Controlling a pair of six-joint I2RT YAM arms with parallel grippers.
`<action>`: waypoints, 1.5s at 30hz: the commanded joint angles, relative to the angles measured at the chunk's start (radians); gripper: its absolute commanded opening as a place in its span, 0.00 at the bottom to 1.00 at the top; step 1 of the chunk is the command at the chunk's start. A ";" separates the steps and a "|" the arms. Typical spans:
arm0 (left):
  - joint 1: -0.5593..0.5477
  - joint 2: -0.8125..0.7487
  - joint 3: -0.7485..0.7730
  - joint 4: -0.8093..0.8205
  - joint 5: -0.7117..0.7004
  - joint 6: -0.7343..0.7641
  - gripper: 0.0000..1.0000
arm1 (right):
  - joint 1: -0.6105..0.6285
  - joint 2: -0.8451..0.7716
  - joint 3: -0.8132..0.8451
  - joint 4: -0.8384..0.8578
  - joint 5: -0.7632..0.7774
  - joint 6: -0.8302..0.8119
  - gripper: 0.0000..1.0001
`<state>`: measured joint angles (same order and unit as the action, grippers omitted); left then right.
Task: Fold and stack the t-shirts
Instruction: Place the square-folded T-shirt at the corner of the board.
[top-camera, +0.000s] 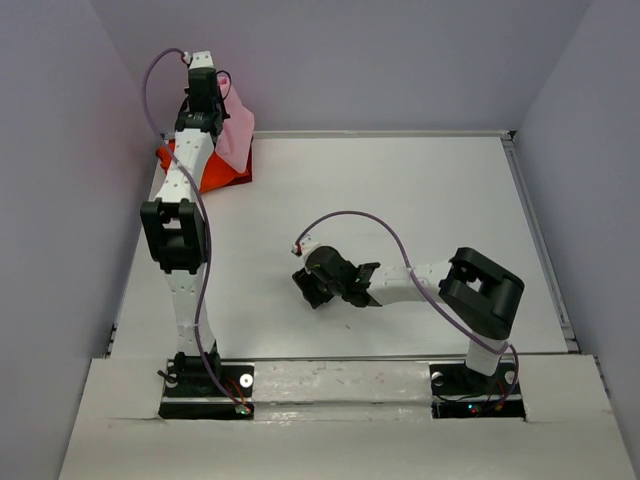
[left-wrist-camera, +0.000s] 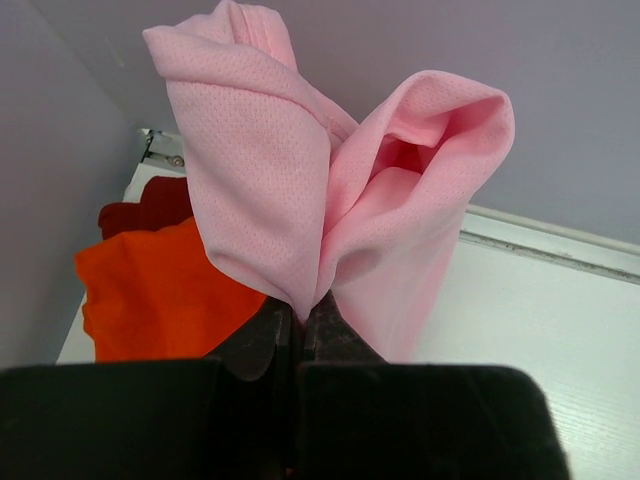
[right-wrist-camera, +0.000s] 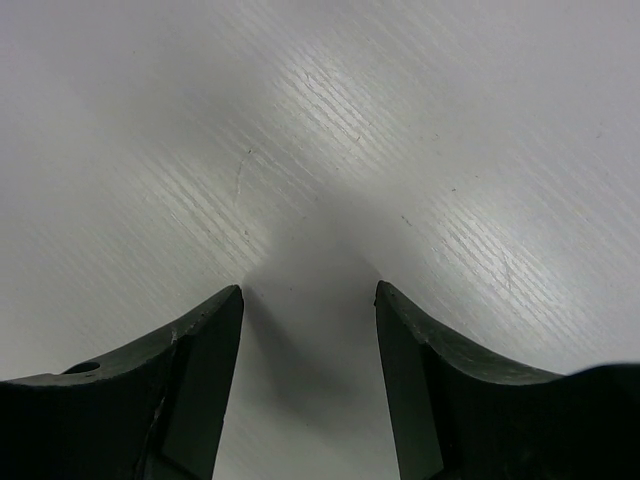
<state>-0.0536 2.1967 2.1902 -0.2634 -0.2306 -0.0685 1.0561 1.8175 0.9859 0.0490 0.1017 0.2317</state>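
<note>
The left tool (left-wrist-camera: 300, 318) is clamped on a bunched fold of the pink t-shirt (left-wrist-camera: 270, 170), lifted above the orange t-shirt (left-wrist-camera: 160, 290) at the table's (top-camera: 420, 190) far left corner. The right tool (right-wrist-camera: 310, 330) stands wide and empty, toward the near edge. Risk: the single pinch leaves the cloth crumpled, and dragging may snag the orange t-shirt.

The white table (top-camera: 400, 190) shows a fine grain, with a pale rim along its far and right edges; an orange t-shirt (top-camera: 230, 176) lies on a dark red one in its far left corner; two black arm bases (top-camera: 205, 385) stand at its near edge.
</note>
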 joint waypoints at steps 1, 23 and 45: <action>0.034 -0.115 -0.027 0.047 -0.019 -0.010 0.00 | 0.038 0.089 -0.026 -0.095 -0.138 0.032 0.60; 0.164 -0.130 -0.336 0.178 -0.153 -0.042 0.00 | 0.038 0.091 -0.026 -0.100 -0.149 0.029 0.59; 0.213 -0.097 -0.388 0.190 -0.208 -0.105 0.76 | 0.038 0.089 -0.027 -0.100 -0.145 0.029 0.60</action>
<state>0.1547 2.1384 1.8111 -0.1135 -0.3767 -0.1524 1.0561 1.8259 0.9943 0.0547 0.0879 0.2241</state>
